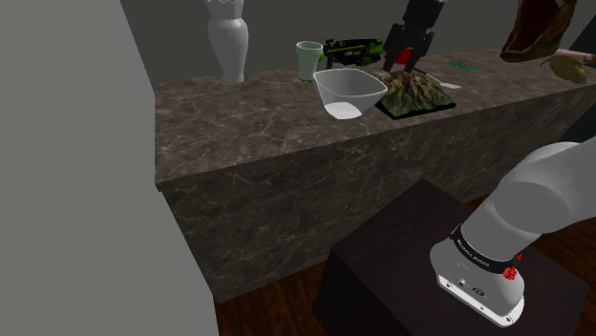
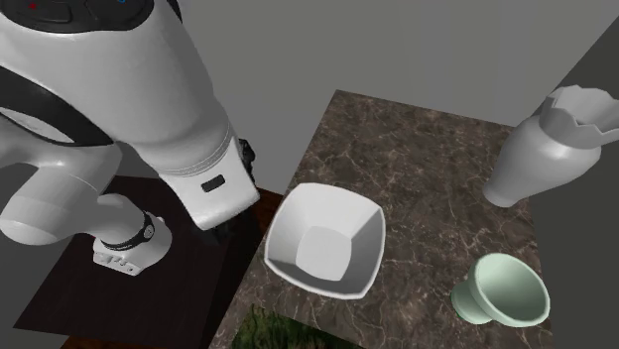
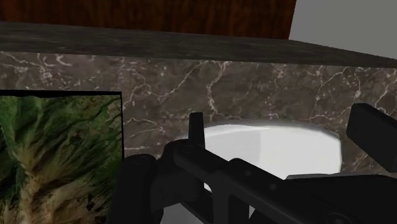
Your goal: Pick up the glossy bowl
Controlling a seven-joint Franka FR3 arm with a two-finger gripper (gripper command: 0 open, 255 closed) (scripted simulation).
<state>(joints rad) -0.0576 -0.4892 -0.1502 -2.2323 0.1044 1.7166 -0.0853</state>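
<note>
Sitting upright on the dark veined surface [image 1: 258, 124], the white bowl [image 1: 349, 93] has a squarish rim with rounded corners and a flat bottom. It stands towards the near edge of the surface in the shoulder view. Just beside it, on the shoulder view's right, lies a dark-edged slab carrying a green and brown relief model [image 1: 417, 93] of hilly ground; the two are close, but whether they touch I cannot tell. The gripper [image 1: 401, 65] hangs over the far left part of that model, just right of the bowl. Its fingers [image 3: 372, 137] stand apart with nothing clasped between them, and in the wrist view the bowl's pale rim shows in the gap beyond them. A pale green cup [image 1: 308, 59] stands just behind the bowl, and a tall white vase [image 1: 227, 38] with a scalloped mouth stands to the cup's left, apart from it. A green and black object [image 1: 353, 46] lies at the far side of the surface, right of the cup. The white arm [image 1: 549, 196] rises from the dark stand [image 1: 401, 258] at the near right.
</note>
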